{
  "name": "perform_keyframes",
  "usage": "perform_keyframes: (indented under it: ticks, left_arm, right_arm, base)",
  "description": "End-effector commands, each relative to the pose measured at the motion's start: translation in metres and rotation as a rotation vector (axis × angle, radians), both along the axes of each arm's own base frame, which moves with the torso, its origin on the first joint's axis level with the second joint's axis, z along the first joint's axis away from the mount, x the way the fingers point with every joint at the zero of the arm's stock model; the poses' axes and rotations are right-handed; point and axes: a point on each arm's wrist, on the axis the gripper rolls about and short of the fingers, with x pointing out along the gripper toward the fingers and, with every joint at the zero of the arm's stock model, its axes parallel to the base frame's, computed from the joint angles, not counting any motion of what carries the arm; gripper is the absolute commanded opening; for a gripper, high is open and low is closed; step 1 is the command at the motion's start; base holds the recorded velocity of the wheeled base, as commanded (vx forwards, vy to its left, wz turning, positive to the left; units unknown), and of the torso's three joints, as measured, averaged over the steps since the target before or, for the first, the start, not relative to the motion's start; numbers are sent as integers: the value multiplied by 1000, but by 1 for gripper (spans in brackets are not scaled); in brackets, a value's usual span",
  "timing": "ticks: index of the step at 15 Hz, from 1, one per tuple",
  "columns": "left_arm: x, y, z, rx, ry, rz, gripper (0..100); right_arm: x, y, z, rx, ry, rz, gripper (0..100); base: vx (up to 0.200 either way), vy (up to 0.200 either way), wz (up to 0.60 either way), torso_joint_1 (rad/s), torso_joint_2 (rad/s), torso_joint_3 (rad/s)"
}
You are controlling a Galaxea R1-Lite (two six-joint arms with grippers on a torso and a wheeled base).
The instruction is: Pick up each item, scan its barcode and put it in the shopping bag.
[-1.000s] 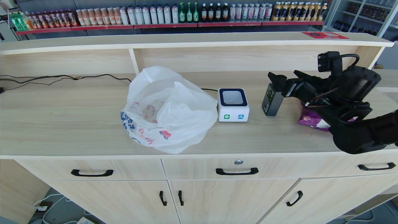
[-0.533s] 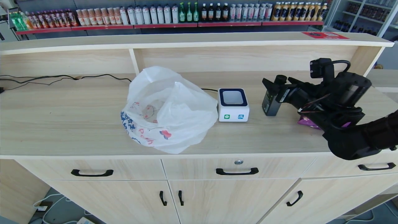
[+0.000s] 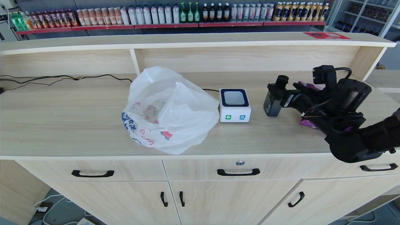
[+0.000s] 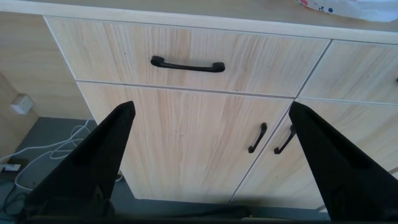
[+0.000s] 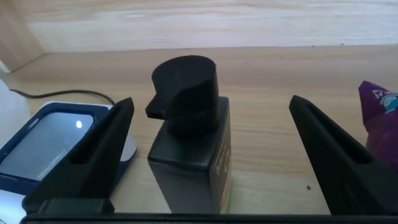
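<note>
- Head view: the white scanner (image 3: 234, 105) stood on the wooden counter (image 3: 62, 125).
- The shopping bag (image 3: 168, 109), a white plastic one with its mouth open upward, sat just to the left of the scanner, its side up against it.
- The dark bottle (image 3: 274, 100) with a black pump cap stood upright on the counter, near the scanner on its right.
- The right gripper (image 3: 285, 95) was level with the bottle on the side away from the scanner, its fingers spread and one on each side of the bottle.
- A purple packet (image 3: 307, 121) lay farther right of the scanner, partly under the right arm.
- A black cable (image 3: 62, 77) ran along the counter's back, well left of the scanner.
- Left wrist view: the left gripper (image 4: 211, 109) hung well away from the scanner, below the counter's edge, released and holding nothing. It faced a drawer handle (image 4: 187, 64) and the cupboard doors (image 4: 180, 143).
- Right wrist view: the bottle (image 5: 189, 149) stood just beside the scanner (image 5: 56, 134), between the spread fingers of the right gripper (image 5: 209, 106), which did not touch it.
- The purple packet (image 5: 379, 118) lay beyond the bottle from the scanner.
</note>
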Motion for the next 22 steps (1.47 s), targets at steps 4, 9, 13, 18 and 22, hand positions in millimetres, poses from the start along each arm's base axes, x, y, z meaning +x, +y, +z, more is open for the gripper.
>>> perform_keyframes:
  ticks: [4,9,13,18,22]
  left_arm:
    - [0,0,0,0,0,0,100]
    - [0,0,0,0,0,0,100]
    - [0,0,0,0,0,-2,100]
    - [0,0,0,0,0,0,100]
    - [0,0,0,0,0,0,100]
  right_arm:
    - [15,-1,-14,-3,13,-6,100]
    - [33,4,-28,-4,20,-2,100]
    - [39,5,-31,26,9,-39,100]
    - [39,8,-38,24,15,-30,100]
    - [40,11,-33,30,-15,-23,0]
  base:
    - [0,0,0,0,0,0]
    - [0,0,0,0,0,0]
    - [0,0,0,0,0,0]
    - [0,0,0,0,0,0]
    - [0,0,0,0,0,0]
